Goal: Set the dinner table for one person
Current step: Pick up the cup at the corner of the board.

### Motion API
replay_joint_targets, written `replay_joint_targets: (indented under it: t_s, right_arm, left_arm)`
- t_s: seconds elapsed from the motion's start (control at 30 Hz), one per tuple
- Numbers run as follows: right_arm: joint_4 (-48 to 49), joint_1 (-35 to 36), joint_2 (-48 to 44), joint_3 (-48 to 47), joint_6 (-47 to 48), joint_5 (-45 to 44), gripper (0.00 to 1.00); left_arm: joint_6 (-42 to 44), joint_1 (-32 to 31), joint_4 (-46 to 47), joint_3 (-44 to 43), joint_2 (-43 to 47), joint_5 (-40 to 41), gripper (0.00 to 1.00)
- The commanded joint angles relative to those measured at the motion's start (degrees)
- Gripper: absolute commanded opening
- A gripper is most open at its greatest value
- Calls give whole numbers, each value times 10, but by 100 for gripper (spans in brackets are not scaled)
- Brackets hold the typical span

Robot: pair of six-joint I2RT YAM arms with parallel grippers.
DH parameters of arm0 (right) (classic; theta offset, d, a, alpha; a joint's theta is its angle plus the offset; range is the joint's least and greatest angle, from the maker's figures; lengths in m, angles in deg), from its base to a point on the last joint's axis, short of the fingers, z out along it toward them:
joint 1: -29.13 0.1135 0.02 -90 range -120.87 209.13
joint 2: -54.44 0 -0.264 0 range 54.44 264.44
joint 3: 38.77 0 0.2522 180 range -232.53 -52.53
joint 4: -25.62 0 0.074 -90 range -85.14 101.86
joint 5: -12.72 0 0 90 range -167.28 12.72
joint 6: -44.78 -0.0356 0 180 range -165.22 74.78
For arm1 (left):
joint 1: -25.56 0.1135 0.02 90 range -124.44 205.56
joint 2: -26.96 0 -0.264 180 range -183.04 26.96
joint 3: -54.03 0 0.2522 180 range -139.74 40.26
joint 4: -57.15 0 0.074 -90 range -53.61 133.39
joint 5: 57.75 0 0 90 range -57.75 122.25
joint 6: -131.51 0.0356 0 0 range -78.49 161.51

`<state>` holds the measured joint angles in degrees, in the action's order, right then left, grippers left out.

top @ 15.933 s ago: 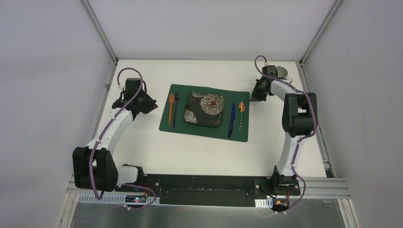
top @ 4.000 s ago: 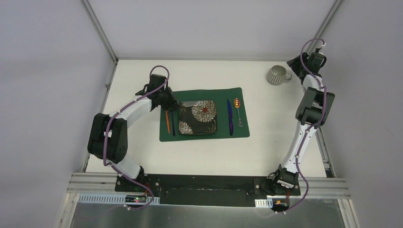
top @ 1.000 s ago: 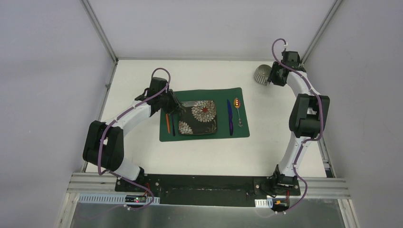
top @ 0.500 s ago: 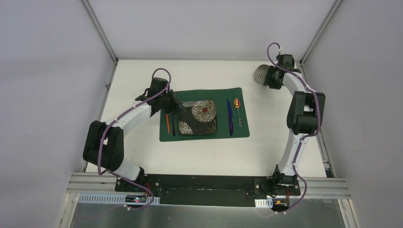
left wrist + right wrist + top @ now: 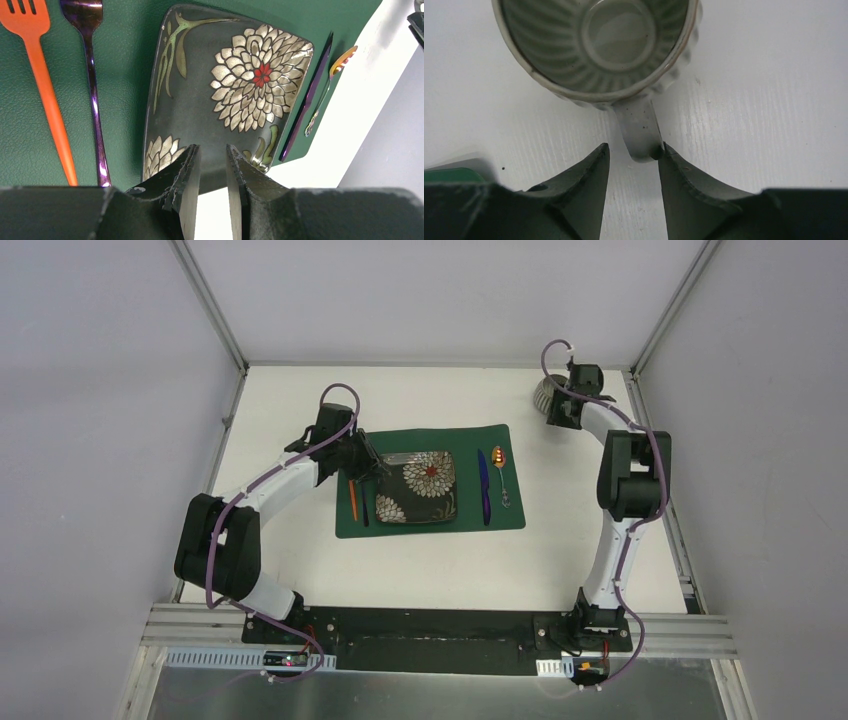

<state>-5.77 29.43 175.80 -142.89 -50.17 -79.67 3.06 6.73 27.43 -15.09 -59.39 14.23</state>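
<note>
Top external | mug [image 5: 621, 35] shifted left, right fingers [image 5: 584, 175] open around handle [image 5: 638, 132] | left fingers [image 5: 186, 172] ajar over plate [image 5: 220, 100]

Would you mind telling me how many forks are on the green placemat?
2. The orange fork lies leftmost on the green placemat; the dark purple fork lies beside it, next to the floral plate. No others seem hidden.

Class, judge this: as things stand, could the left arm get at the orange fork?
Probably yes. The orange fork lies bare on the placemat, close beside the left fingers, with nothing across it.
</note>
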Motion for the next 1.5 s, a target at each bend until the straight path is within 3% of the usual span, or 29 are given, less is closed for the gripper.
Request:
replay_joint_targets:
  t_s: [0.0,0.37,1.17,1.33,1.47]
  right_arm:
    - [87,8,-9,22,18,-32,44]
    - [189,8,-26,76,9,-54,42]
    - [216,-1,-76,71,7,-23,42]
    - [215,-1,-76,67,4,-16,29]
    - [202,-1,-68,61,-3,-3,4]
  left_arm:
    - [1,-5,8,-9,-4,12,26]
    - [2,-5,8,-9,-9,12,26]
    - [1,-9,8,-19,-22,11,26]
    - [1,-11,8,-22,-25,11,25]
    - [1,-11,8,-22,-25,11,25]
